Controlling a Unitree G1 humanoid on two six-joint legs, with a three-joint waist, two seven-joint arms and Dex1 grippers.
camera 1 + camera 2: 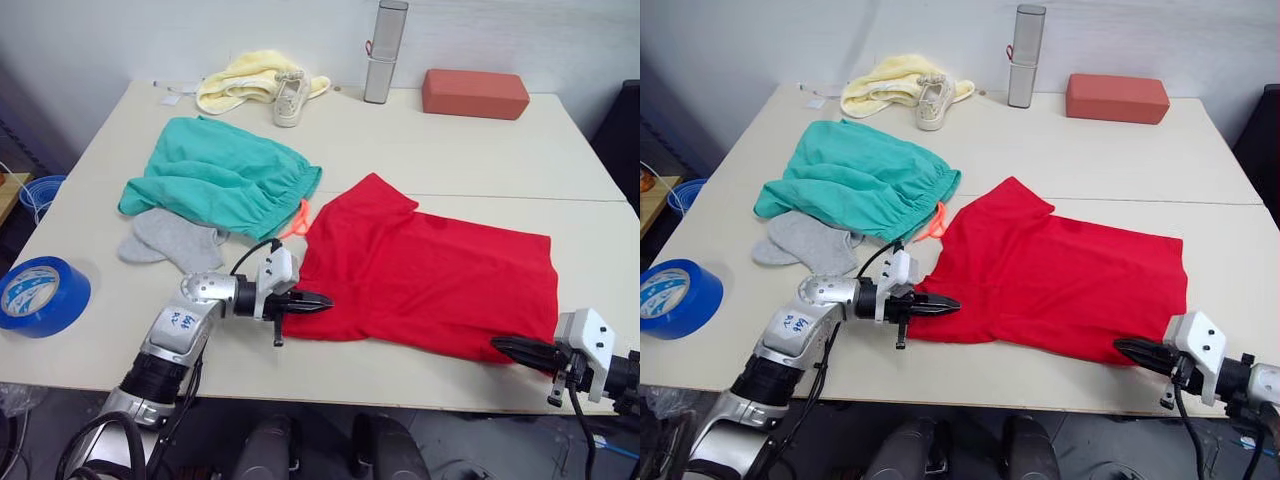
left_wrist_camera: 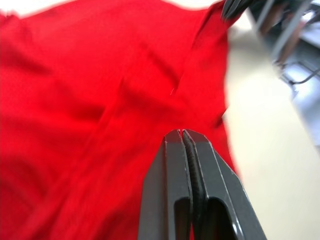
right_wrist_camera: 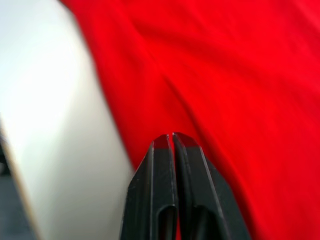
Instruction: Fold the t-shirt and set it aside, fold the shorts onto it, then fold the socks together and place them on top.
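The red t-shirt [image 1: 430, 270] lies folded in half lengthwise on the near right part of the table [image 1: 400, 140]. My left gripper [image 1: 322, 301] is shut at its near left edge, and creases in the cloth run to the fingertips [image 2: 182, 137]. At the shirt's near right corner my right gripper [image 1: 500, 345] is shut the same way, with a crease leading to its fingertips [image 3: 170, 140]. The teal shorts [image 1: 225, 175] lie bunched at the left, just short of the shirt's far left corner. Two grey socks [image 1: 175, 240] lie partly under the shorts' near edge, left of my left arm.
A blue tape roll [image 1: 40, 295] sits at the near left table edge. Along the back stand a pale yellow cloth [image 1: 245, 78], a beige shoe [image 1: 290, 98], a grey cylinder [image 1: 385, 50] and a red-brown block [image 1: 474, 93].
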